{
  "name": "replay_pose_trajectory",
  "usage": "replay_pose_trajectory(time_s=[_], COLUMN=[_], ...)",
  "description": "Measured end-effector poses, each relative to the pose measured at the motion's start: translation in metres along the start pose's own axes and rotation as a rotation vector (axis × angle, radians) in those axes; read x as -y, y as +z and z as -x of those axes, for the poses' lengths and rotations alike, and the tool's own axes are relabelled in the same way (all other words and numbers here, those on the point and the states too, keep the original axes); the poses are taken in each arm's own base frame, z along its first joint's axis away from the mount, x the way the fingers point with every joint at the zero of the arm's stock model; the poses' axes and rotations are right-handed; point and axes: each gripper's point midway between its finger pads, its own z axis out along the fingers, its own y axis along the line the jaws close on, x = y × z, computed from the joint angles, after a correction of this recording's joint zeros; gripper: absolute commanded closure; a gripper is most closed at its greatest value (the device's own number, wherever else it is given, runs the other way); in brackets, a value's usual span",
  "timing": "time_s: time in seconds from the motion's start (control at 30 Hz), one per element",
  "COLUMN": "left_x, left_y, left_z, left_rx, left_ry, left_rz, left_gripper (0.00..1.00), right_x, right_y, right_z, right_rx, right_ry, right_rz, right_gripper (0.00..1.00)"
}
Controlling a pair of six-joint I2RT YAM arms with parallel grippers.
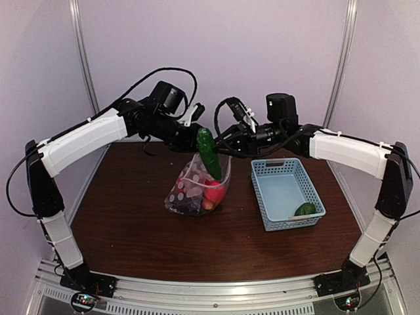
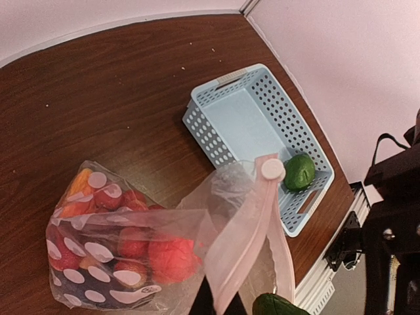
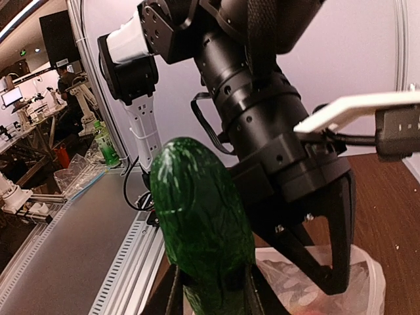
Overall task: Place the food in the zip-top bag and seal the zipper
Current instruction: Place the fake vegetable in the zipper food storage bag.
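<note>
Nearest on the bench [image 1: 125, 216], a round green piece [image 1: 305, 209] lies in the near corner of the light-blue mesh basket [image 1: 282, 187]. Just beside the basket, the zip-top bag [image 1: 193, 190] is slumped on the wood, its lower part filled with red pieces [image 2: 172, 257] and an orange piece [image 2: 80, 181]. One side of its mouth is held up by the left gripper [image 3: 326, 281], whose fingers are pressed together on the zipper strip [image 2: 252, 223]. The white slider tab [image 2: 272, 169] sits on that strip. Farther back and higher, a green cucumber [image 1: 209, 152] is pinched between the fingers of the right gripper [image 3: 211, 298] and held tilted, its lower tip apparently at the opening.

Trouble is judged likeliest at the mouth. Since only one side is lifted, the loose film could be caught by the cucumber and the bag dragged or tipped. If released too high, the cucumber could slide outside. Resting on the piled red pieces, it could be kept from sinking and later obstruct the zipper. The strip could also be pulled from the pinch.
</note>
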Motion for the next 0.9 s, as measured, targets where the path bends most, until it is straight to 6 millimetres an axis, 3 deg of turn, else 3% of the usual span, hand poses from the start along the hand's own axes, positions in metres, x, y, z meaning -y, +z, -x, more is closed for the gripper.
replay_pose_trajectory(time_s=[0.17,0.3,0.4,0.53,0.73,0.9], left_x=[-0.004,-0.005,-0.006,-0.007,-0.010,-0.012], left_y=[-0.001,-0.001,-0.001,-0.001,-0.002,-0.001], left_z=[0.000,0.000,-0.001,-0.001,0.001,0.000], left_rx=[-0.003,-0.005,-0.005,-0.007,-0.001,-0.004], left_ry=[-0.007,-0.008,-0.009,-0.010,-0.007,-0.005], left_rz=[0.009,0.010,0.015,0.017,0.027,0.030], left_gripper=[1.00,1.00,1.00,1.00,1.00,1.00], right_x=[0.007,0.010,0.014,0.016,0.004,-0.019], right_y=[0.003,0.003,0.002,0.000,-0.017,-0.022], right_z=[-0.017,-0.025,-0.033,-0.044,-0.033,-0.067], right_rx=[-0.019,-0.044,-0.073,-0.163,-0.342,-0.570], right_ry=[0.008,-0.028,-0.045,-0.044,-0.200,-0.295], right_rz=[-0.009,-0.029,-0.050,-0.064,-0.090,-0.078], right_gripper=[0.78,0.56,0.49,0.47,0.44,0.44])
